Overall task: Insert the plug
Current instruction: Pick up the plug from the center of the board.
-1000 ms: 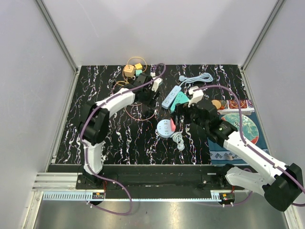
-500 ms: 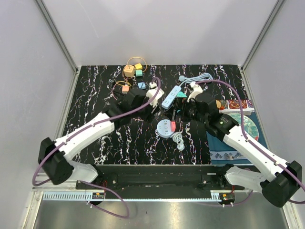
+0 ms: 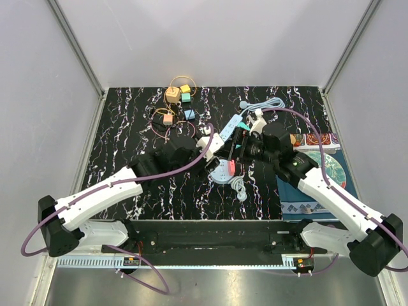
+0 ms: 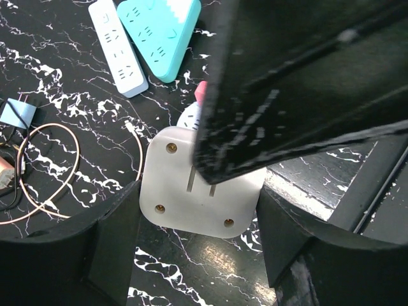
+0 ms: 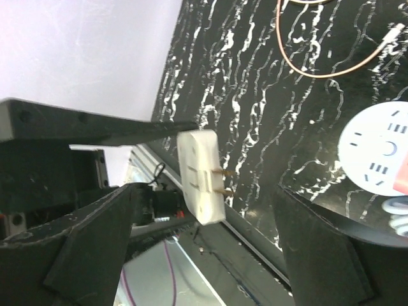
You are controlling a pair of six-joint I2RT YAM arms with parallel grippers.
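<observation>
White plug (image 4: pixel 171 186) gripped by left tool (image 4: pixel 199 203); right tool (image 5: pixel 205 191) agape; prongs (image 5: pixel 224 173) clear from right wrist.

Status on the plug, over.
Left gripper shut on white plug, held aloft. Right gripper open, jaws either side of it. Round socket strip on table, plug not in.

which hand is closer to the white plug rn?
Left. The left hand grips the white plug between its fingers. The right hand is open, and the plug sits between its spread fingers with gaps on both sides.
</observation>
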